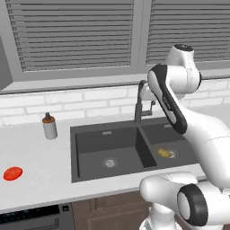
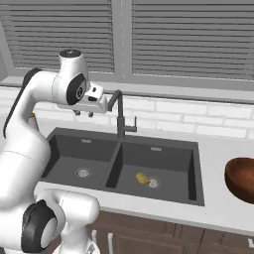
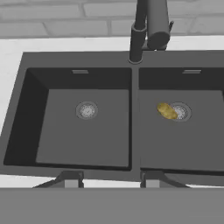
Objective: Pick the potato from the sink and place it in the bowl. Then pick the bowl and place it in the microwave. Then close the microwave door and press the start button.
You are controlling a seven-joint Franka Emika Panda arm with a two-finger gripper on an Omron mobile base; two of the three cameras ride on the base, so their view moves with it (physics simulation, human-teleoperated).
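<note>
The bowl (image 2: pixel 242 179) is cut off by the right edge of the right base view.

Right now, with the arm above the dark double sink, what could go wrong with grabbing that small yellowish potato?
The small yellowish-tan potato lies against the round silver drain in the right basin of the dark grey sink; it may roll when touched. The dark gooseneck tap stands near the gripper, which is open above the sink, so the descent could clip it. The reddish-brown bowl sits at the counter's right, a long carry.
</note>
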